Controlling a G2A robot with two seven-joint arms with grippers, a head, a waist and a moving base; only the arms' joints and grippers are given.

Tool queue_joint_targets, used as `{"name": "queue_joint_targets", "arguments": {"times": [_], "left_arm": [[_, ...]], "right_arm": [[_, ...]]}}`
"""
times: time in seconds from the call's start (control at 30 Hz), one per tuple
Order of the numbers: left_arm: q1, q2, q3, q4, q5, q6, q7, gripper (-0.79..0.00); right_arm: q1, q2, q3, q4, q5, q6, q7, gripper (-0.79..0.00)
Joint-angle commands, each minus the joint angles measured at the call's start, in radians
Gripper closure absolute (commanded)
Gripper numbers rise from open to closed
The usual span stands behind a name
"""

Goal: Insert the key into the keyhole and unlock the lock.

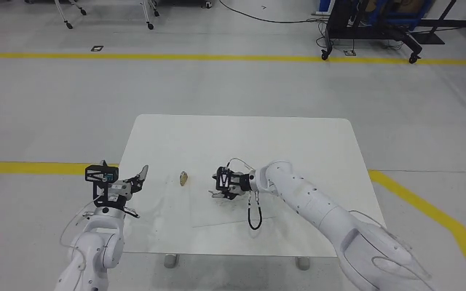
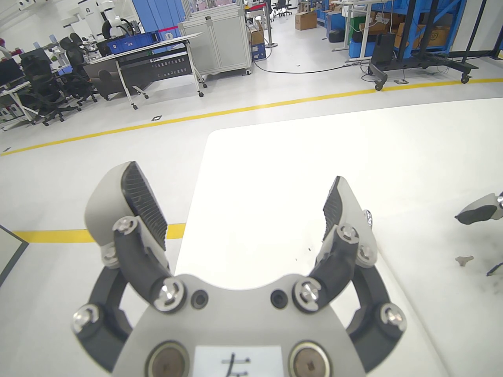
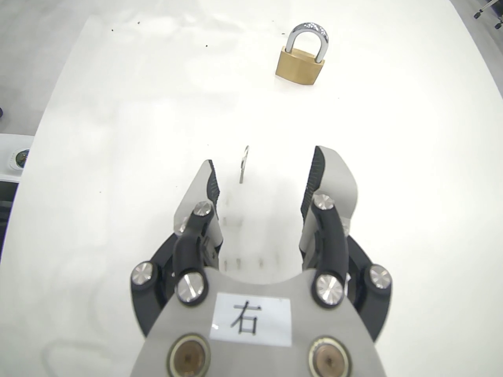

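A brass padlock [image 1: 183, 177] with a steel shackle lies on the white table [image 1: 291, 138]; in the right wrist view the padlock [image 3: 300, 64] lies well ahead of the fingers. A small silver key [image 3: 243, 162] rests on the table just at my right gripper's [image 3: 263, 157] fingertips, between them and untouched. That right gripper [image 1: 215, 183] is open, low over the table, to the right of the lock. My left gripper [image 2: 234, 176] is open and holds nothing, at the table's left edge [image 1: 138, 190]. In the left wrist view the key [image 2: 464, 260] is seen farther off.
A black cable [image 1: 253, 211] hangs from the right arm over the table's front part. The table's left edge [image 2: 188, 217] runs under my left gripper. Yellow floor lines and racks stand beyond the table.
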Motion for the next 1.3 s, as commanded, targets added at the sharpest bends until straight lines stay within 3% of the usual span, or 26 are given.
{"name": "queue_joint_targets", "arguments": {"times": [0.0, 0.27, 0.37, 0.4, 0.73, 1.0, 1.13, 1.27], "left_arm": [[0.0, 0.0, 0.0, 0.0, 0.0, 0.0, 0.0, -0.785], [0.0, 0.0, 0.0, 0.0, 0.0, 0.0, 0.0, -0.785], [0.0, 0.0, 0.0, 0.0, 0.0, 0.0, 0.0, -0.785], [0.0, 0.0, 0.0, 0.0, 0.0, 0.0, 0.0, -0.785], [0.0, 0.0, 0.0, 0.0, 0.0, 0.0, 0.0, -0.785], [0.0, 0.0, 0.0, 0.0, 0.0, 0.0, 0.0, -0.785], [0.0, 0.0, 0.0, 0.0, 0.0, 0.0, 0.0, -0.785], [0.0, 0.0, 0.0, 0.0, 0.0, 0.0, 0.0, -0.785]], "right_arm": [[0.008, -0.012, -0.009, 0.026, 0.001, 0.001, -0.01, -0.369], [0.034, -0.051, -0.038, 0.098, -0.004, -0.005, -0.037, -0.292], [0.042, -0.063, -0.046, 0.117, -0.006, -0.009, -0.045, -0.175], [0.044, -0.066, -0.048, 0.122, -0.008, -0.012, -0.048, 0.0], [0.059, -0.07, -0.051, 0.156, -0.039, -0.019, -0.145, 0.0], [0.039, -0.013, -0.033, 0.106, -0.136, -0.006, -0.303, 0.0], [0.016, 0.024, -0.011, 0.053, -0.163, -0.017, -0.333, 0.0], [0.014, 0.027, -0.008, 0.049, -0.164, -0.019, -0.335, 0.0]]}}
